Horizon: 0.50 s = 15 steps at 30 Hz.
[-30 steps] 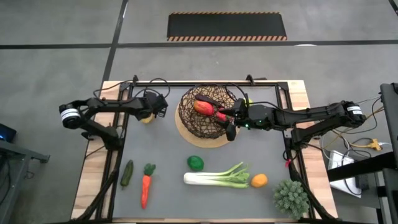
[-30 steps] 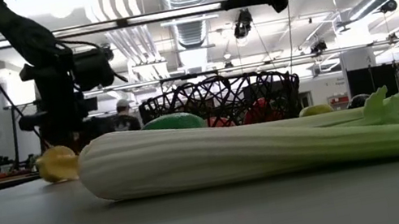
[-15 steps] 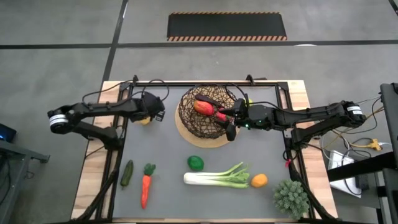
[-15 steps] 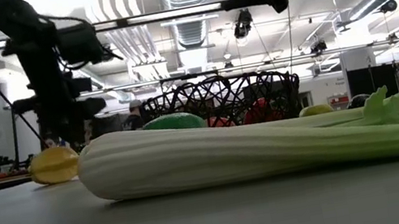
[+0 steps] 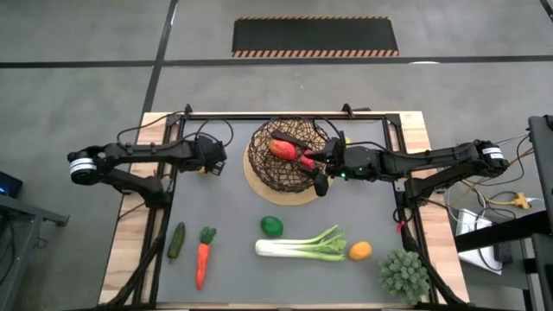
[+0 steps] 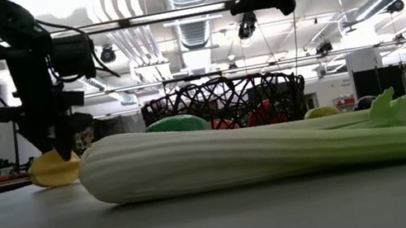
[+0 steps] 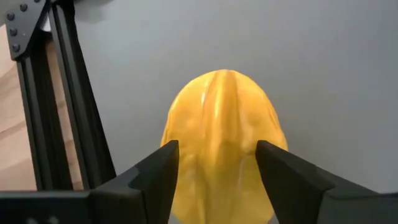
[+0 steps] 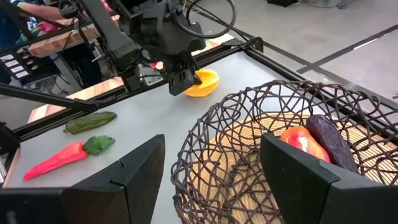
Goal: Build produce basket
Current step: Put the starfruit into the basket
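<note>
In the high view's upper left, the left gripper [image 5: 210, 158] is reaching down over the yellow pepper [image 7: 221, 146], its 2 fingers [image 7: 152, 171] half open, flanking it. At centre, the right gripper [image 5: 320, 170] is hovering, parted and empty, over the basket [image 5: 289, 155].

1. The high view looks straight down on the whole table [image 5: 285, 216] from well above, with floor beyond it.
2. The low view sits at table-top height, very near the leek [image 6: 277, 151], facing level across to the basket [image 6: 222, 104] and the room behind.
3. The left wrist view looks close down on the yellow pepper [image 7: 221, 143] between its own fingers [image 7: 155, 177].
4. The right wrist view faces across the basket toward the yellow pepper, shared with the left wrist view.
</note>
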Each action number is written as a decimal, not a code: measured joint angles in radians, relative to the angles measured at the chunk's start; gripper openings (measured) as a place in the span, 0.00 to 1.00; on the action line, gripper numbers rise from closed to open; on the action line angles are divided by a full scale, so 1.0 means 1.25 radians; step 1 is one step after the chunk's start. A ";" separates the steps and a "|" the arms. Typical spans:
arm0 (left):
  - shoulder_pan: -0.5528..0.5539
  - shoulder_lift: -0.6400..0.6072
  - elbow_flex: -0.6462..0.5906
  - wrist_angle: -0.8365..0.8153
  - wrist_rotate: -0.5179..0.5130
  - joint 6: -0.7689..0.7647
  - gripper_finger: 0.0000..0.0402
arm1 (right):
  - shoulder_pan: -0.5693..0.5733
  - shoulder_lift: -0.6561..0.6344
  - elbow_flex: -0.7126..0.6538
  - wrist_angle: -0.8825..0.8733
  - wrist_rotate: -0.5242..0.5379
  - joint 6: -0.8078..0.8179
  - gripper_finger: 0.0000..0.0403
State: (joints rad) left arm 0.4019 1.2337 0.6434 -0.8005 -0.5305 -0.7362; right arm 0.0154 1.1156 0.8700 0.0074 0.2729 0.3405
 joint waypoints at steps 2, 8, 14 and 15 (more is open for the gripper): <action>0.000 0.013 0.000 0.008 -0.006 -0.001 0.48 | 0.000 0.000 0.000 0.000 0.000 0.000 0.61; -0.005 0.027 -0.001 0.037 -0.013 -0.001 0.28 | 0.000 0.000 0.000 0.000 0.000 0.000 0.61; -0.005 0.023 -0.002 0.035 -0.019 -0.009 0.05 | 0.000 0.000 0.000 -0.002 0.000 0.000 0.61; -0.008 0.022 -0.002 0.035 -0.020 -0.012 0.04 | 0.000 0.000 -0.001 -0.002 0.000 0.000 0.61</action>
State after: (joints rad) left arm 0.3924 1.2617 0.6415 -0.7562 -0.5557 -0.7512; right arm 0.0154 1.1156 0.8686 0.0051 0.2729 0.3408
